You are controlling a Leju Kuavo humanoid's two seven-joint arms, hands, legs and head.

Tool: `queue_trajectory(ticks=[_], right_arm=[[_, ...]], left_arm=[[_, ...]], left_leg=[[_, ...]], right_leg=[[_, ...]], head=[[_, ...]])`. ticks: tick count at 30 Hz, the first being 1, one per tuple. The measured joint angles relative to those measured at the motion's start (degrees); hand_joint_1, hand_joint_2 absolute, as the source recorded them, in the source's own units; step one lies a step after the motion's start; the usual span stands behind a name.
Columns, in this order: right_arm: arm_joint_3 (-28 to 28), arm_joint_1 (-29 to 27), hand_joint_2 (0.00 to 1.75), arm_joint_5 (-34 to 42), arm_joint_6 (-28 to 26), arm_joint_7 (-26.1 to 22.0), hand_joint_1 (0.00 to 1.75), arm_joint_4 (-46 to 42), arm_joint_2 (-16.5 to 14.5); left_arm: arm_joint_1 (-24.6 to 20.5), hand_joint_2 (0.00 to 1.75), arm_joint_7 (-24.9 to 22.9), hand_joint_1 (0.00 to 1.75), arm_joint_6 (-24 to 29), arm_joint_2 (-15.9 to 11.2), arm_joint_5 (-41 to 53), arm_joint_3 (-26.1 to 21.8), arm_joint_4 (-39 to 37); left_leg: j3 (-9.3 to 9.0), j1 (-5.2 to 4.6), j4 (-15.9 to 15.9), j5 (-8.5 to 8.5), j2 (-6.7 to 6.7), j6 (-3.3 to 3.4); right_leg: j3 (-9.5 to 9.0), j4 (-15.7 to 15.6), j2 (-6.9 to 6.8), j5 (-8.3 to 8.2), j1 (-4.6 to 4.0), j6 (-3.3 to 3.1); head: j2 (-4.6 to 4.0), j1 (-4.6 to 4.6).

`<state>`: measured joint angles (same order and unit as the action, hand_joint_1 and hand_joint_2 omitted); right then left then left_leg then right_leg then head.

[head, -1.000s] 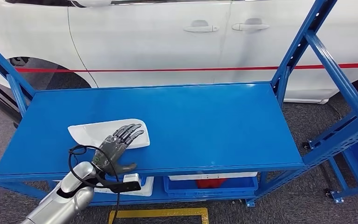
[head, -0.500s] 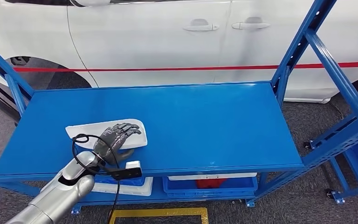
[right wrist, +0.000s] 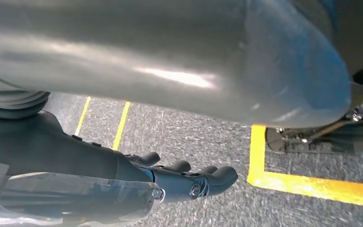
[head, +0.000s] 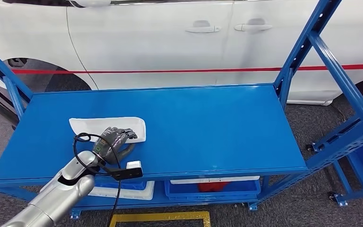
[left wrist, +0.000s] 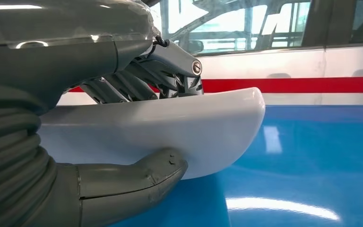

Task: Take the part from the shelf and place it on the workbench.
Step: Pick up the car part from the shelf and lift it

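Note:
A flat white plastic part (head: 105, 126) lies at the near left of the blue shelf top (head: 208, 127). My left hand (head: 114, 140) grips its near edge. In the left wrist view the dark fingers (left wrist: 144, 78) curl over the white part (left wrist: 179, 125) and the thumb (left wrist: 137, 177) presses from underneath. The far end of the part stays close to the shelf surface. My right hand (right wrist: 175, 182) hangs over the grey floor with its fingers apart and nothing in them.
A white car (head: 170, 42) with a red stripe stands right behind the shelf. Blue uprights (head: 307, 47) rise at the right and left ends. The lower level holds a blue bin (head: 212, 188) and a white tray (head: 123, 191). Yellow tape (head: 160, 216) marks the floor.
My left hand lay flat on the part with fingers stretched out. Now the fingers have curled in and the thumb has closed under the part's edge.

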<state>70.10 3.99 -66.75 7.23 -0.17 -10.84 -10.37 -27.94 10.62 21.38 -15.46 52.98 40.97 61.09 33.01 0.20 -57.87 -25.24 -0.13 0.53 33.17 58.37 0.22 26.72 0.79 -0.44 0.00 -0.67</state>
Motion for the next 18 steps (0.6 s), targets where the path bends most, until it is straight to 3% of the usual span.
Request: queue_trajectory(ticks=[2, 3, 5, 6, 7, 8, 9, 10, 12, 13, 16, 18], right_arm=[[0.0, 0.0, 0.0, 0.0, 0.0, 0.0, 0.0, 0.0, 0.0], [0.0, 0.0, 0.0, 0.0, 0.0, 0.0, 0.0, 0.0, 0.0], [0.0, 0.0, 0.0, 0.0, 0.0, 0.0, 0.0, 0.0, 0.1], [0.0, -0.1, 0.0, 0.0, 0.0, 0.0, 0.0, 0.0, 0.1], [0.0, -0.1, 0.0, 0.0, 0.0, 0.0, 0.0, 0.0, 0.1], [0.0, -0.1, 0.0, 0.0, 0.0, 0.0, 0.0, 0.0, 0.1], [0.0, -0.2, 0.0, 0.0, 0.0, 0.0, 0.0, 0.0, 0.1], [0.0, -0.2, 0.0, 0.0, 0.0, -0.1, 0.0, 0.0, 0.1], [0.0, -0.1, 0.0, 0.0, 0.0, -0.2, 0.0, 0.0, 0.2], [0.0, -0.1, 0.0, 0.0, 0.0, -0.4, 0.0, 0.0, 0.2], [0.0, -0.1, 0.0, 0.0, 0.0, -0.6, 0.0, 0.0, 0.2], [0.0, -0.1, 0.0, 0.0, -0.1, -0.7, 0.0, 0.0, 0.2]], left_arm=[[-0.1, 1.75, 0.0, 1.75, 0.0, 0.0, 0.0, 0.0, 0.0], [-0.2, 1.75, 0.0, 1.75, 0.0, 0.1, 0.0, 0.0, 0.0], [-0.2, 1.75, 0.0, 1.75, 0.0, 0.1, 0.0, 0.1, 0.0], [-0.2, 1.75, 0.0, 1.75, 0.0, 0.1, 0.0, 0.1, 0.0], [-0.2, 1.75, 0.0, 1.75, 0.0, 0.1, 0.0, 0.2, -0.1], [-0.2, 1.75, 0.0, 1.75, 0.0, 0.1, 0.0, 0.2, -0.1], [-0.2, 1.75, 0.0, 1.75, 0.0, 0.1, 0.0, 0.3, -0.1], [-0.2, 1.75, 0.0, 1.75, -0.1, 0.1, 0.0, 0.3, -0.1], [-0.2, 1.75, 0.0, 1.75, 0.0, 0.1, -0.1, 0.3, -0.1], [-0.2, 1.75, -0.1, 1.75, 0.0, 0.1, -0.1, 0.2, -0.1], [-0.2, 1.75, 0.1, 1.75, 0.6, 0.0, -0.6, 0.1, 0.0], [0.0, 1.75, 0.7, 1.75, 1.3, -0.1, -1.0, -0.3, 0.2]], left_leg=[[-0.41, 0.29, 0.9, 0.48, 0.08, 0.73], [-0.55, 0.43, 1.2, 0.7, 0.17, 1.06], [-0.44, 0.31, 1.3, 0.78, 0.31, 1.34], [-0.34, 0.26, 1.3, 0.77, 0.34, 1.36], [-0.28, 0.24, 1.2, 0.77, 0.34, 1.36], [-0.25, 0.24, 1.1, 0.75, 0.3, 1.32], [-0.26, 0.25, 1.0, 0.69, 0.24, 1.24], [-0.28, 0.26, 0.8, 0.58, 0.19, 1.07], [-0.05, 0.12, 0.3, 0.28, 0.12, 0.58], [0.12, 0.02, 0.1, 0.19, 0.11, 0.3], [0.37, 0.03, -0.2, 0.07, 0.06, -0.51], [1.24, 0.21, -2.4, -1.59, 0.03, -1.11]], right_leg=[[0.37, 1.2, -0.05, 1.02, -0.03, 0.54], [1.36, 3.4, -0.06, 2.45, -0.06, 0.71], [4.85, 10.5, -0.05, 6.11, -0.02, 0.86], [6.5, 13.8, -0.06, 7.26, -0.01, 0.94], [7.37, 15.5, -0.07, 7.4, 0.01, 1.0], [7.21, 15.1, -0.08, 6.43, 0.04, 1.03], [6.01, 12.6, -0.1, 4.61, 0.09, 1.01], [4.11, 8.7, -0.11, 2.45, 0.13, 0.93], [1.03, 2.3, -0.1, 0.12, 0.13, 0.55], [0.4, 0.8, -0.08, -0.11, 0.06, 0.32], [0.38, 0.2, -0.11, -0.01, -0.15, -0.52], [0.19, -0.1, -0.22, -0.19, 0.05, -1.16]], head=[[0.0, 0.12], [0.0, 0.22], [0.0, 0.34], [0.0, 0.35], [0.0, 0.36], [0.0, 0.37], [0.0, 0.38], [0.0, 0.39], [0.0, 0.34], [0.0, 0.32], [0.0, 0.34], [0.0, 0.19]])
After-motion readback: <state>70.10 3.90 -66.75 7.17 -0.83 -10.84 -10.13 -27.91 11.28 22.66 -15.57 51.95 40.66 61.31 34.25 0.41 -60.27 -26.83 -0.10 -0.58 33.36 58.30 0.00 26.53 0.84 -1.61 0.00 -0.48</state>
